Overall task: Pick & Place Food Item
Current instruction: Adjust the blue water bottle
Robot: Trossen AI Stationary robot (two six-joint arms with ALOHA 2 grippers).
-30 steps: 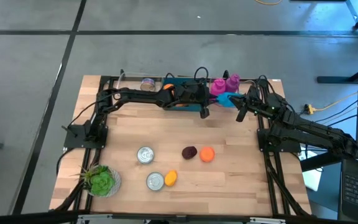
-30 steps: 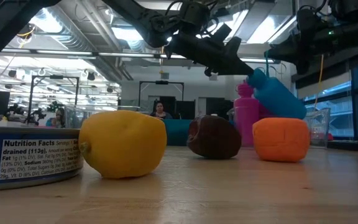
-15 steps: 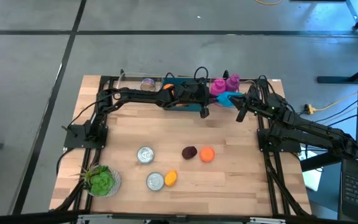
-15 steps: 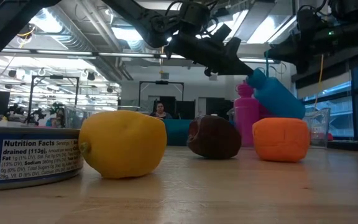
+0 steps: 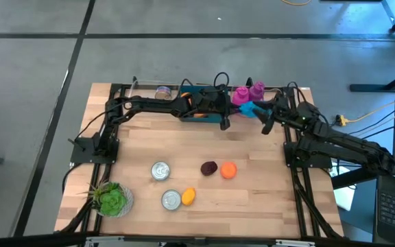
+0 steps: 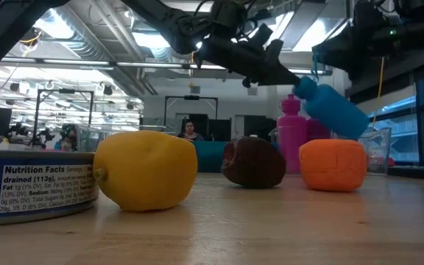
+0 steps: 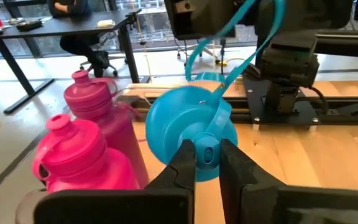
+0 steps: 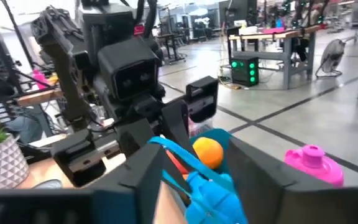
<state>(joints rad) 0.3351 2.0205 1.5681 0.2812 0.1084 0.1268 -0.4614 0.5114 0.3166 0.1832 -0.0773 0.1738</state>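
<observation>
A blue bottle (image 6: 337,110) hangs tilted near the table's far right, its cap toward my left gripper (image 7: 207,158), which is shut on it. My right gripper (image 8: 201,171) stands open with its fingers above the bottle, on either side of its strap; whether they touch it I cannot tell. The bottle's blue strap (image 7: 253,37) loops up toward the right gripper. On the wood near the front lie a yellow lemon (image 5: 188,196), a dark plum (image 5: 209,168) and an orange fruit (image 5: 229,170), all untouched. My left gripper pinches the blue bottle's small cap knob (image 7: 205,144) between its two fingers. The fingers come in nearly level from the table's left. The bottle slants down away from the fingers, cap end highest; its low end is just above the orange fruit in the low view.
Two pink bottles (image 5: 247,92) stand at the far edge behind the blue one. A teal bin (image 5: 201,106) and a clear container (image 5: 153,90) sit along the far edge. Two tins (image 5: 160,171), (image 5: 171,200) and a potted plant (image 5: 112,200) stand front left.
My right gripper's fingers have spread apart around the blue bottle's strap. The bottle's lower end has swung up a little, while its cap has stayed in my left gripper.
</observation>
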